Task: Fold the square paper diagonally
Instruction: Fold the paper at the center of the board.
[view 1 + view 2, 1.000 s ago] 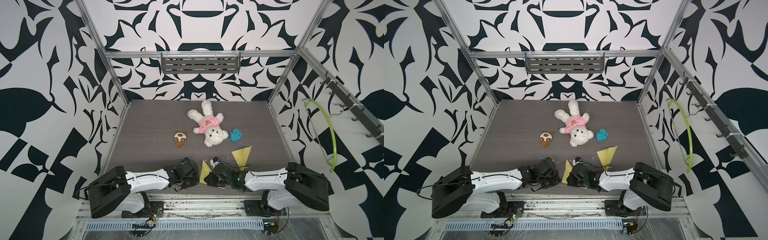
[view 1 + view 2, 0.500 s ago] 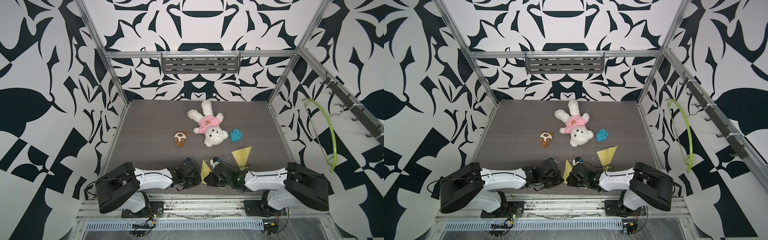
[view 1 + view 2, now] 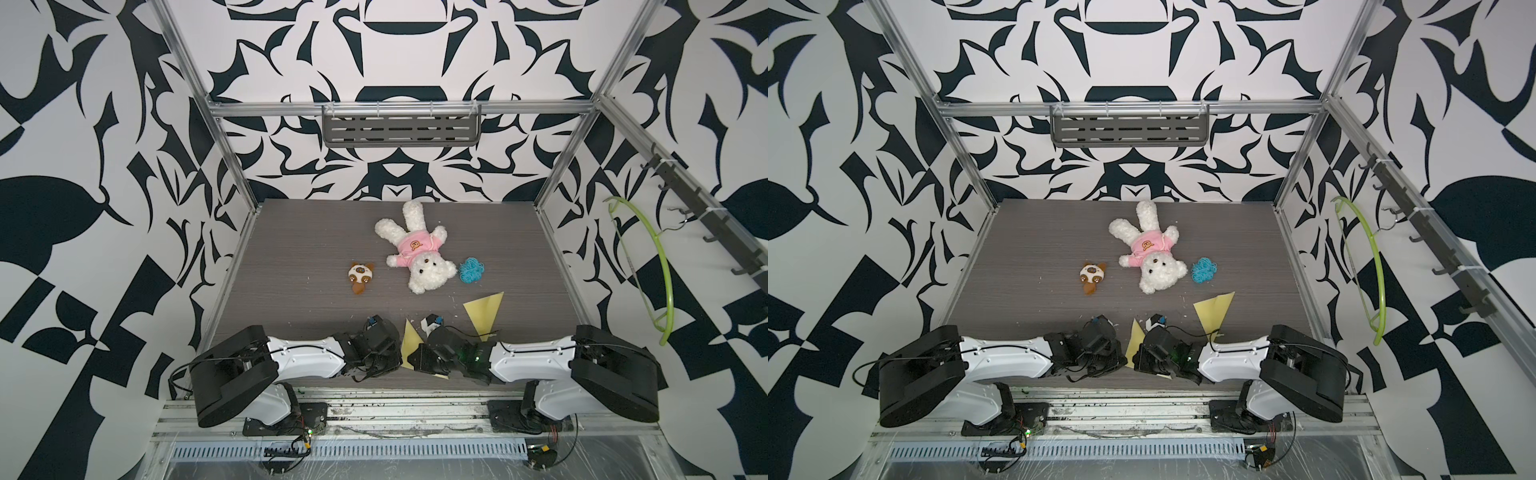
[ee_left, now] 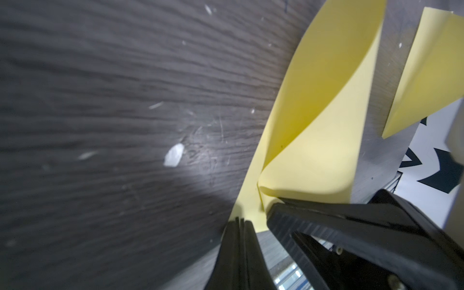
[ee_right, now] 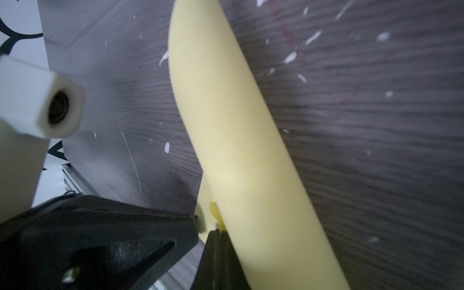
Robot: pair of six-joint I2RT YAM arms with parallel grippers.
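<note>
The square paper [image 3: 409, 341] is pale yellow and stands bent up from the dark wood table [image 3: 299, 249] near its front edge, between my two grippers; both top views show it [image 3: 1135, 338]. My left gripper [image 3: 397, 354] is shut on its lower edge; in the left wrist view the closed fingertips [image 4: 239, 221] pinch the sheet [image 4: 313, 100], which curls over itself. My right gripper [image 3: 416, 358] is shut on the same sheet from the opposite side; in the right wrist view its jaws [image 5: 218, 232] clamp the curved paper [image 5: 241, 150].
A second yellow sheet [image 3: 484, 309], triangular, lies to the right. Farther back are a white teddy in pink [image 3: 417, 253], a small brown plush [image 3: 360, 277] and a blue tangle [image 3: 471, 270]. A green hanger [image 3: 660, 266] hangs on the right wall.
The left arm's rear part has swung a little to the right. Both grippers stay shut on the paper, which keeps its place.
</note>
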